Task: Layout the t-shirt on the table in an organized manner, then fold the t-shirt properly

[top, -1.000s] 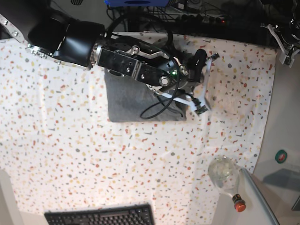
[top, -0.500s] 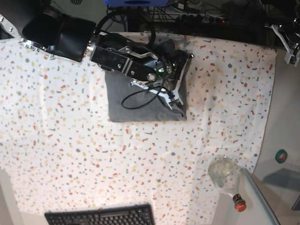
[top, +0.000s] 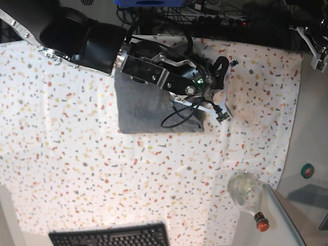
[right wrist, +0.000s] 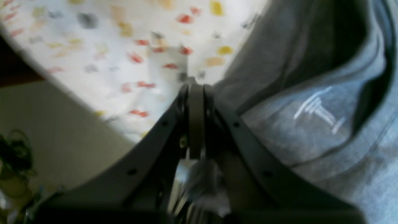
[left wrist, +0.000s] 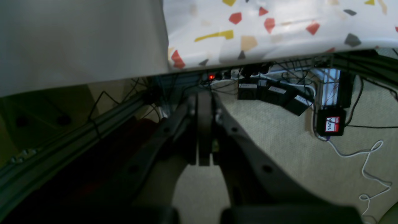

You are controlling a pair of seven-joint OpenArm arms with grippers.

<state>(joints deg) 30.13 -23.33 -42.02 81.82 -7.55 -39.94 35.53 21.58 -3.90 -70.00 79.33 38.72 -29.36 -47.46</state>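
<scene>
Most folding looks done: the shirt (top: 148, 110) lies as a compact rectangle mid-desk (top: 77, 169). Both grippers are pressed together; right gripper (top: 224, 114) holding its edge, left gripper (top: 320, 54) empty, off-desk.

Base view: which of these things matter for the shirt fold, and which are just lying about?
Job:
t-shirt, folded into a grey block
table with the speckled cloth
right gripper, shut, at the shirt's edge
left gripper, shut, off beyond the table edge

Lying about:
keyboard
clear bottle with red cap
</scene>
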